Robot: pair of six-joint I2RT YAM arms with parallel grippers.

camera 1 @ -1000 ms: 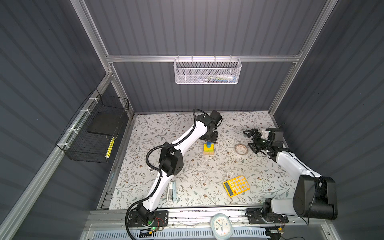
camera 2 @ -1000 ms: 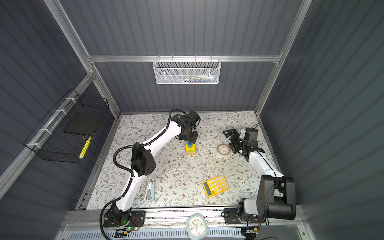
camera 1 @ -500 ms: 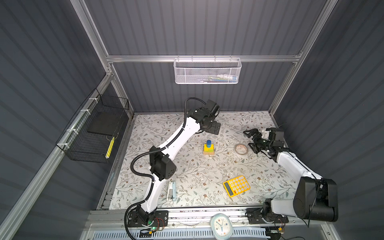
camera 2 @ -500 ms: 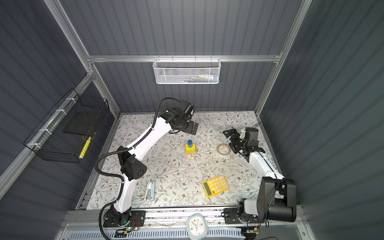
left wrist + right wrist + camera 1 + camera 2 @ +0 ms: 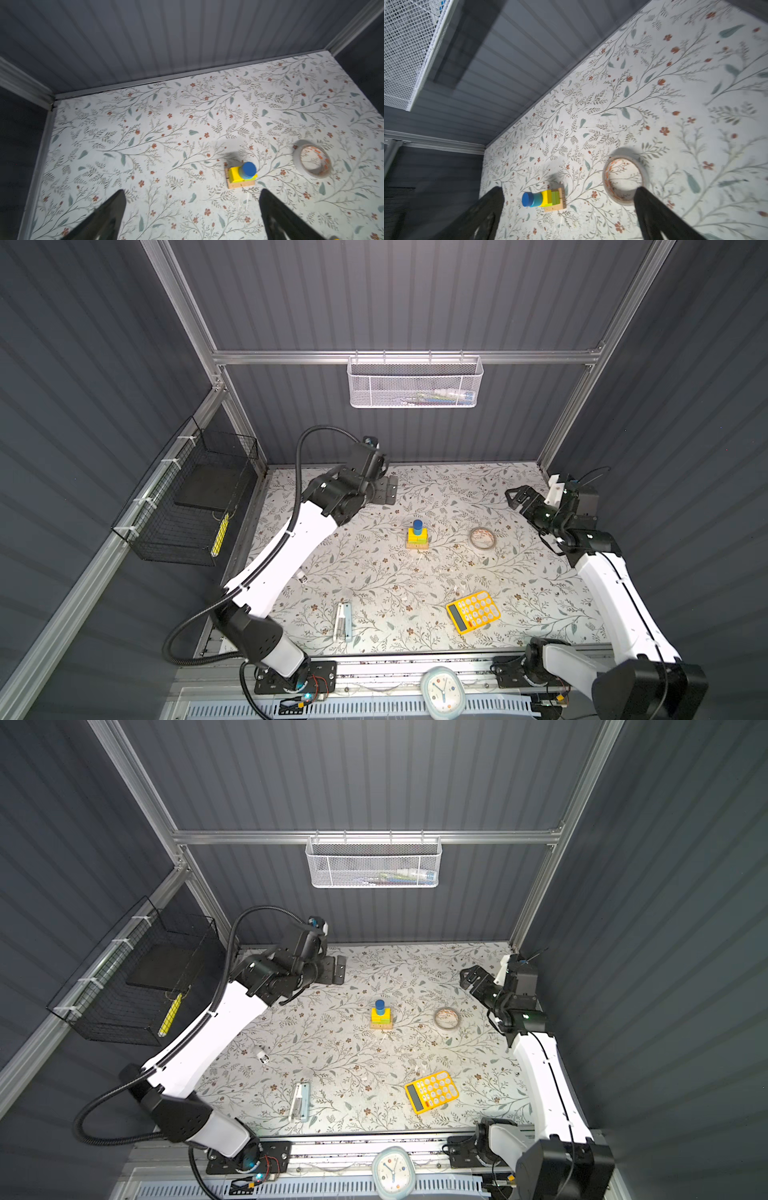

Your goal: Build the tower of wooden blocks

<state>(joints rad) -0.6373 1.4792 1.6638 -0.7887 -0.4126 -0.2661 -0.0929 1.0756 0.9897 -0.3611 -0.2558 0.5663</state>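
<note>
In a top view we find the wood block tower upright mid-table, at five o'clock from the left gripper, seemingly the nearer, and eight o'clock from the right gripper. Both grippers gape wide, empty.

The floral table bears the wood block tower, tape roll, calculator and a pale oblong item.

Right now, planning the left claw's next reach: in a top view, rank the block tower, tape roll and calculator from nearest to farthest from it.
From the left claw:
1. wood block tower, mid-table, nearest.
2. clear tape roll, right of the tower.
3. yellow calculator, front right, farthest.
</note>
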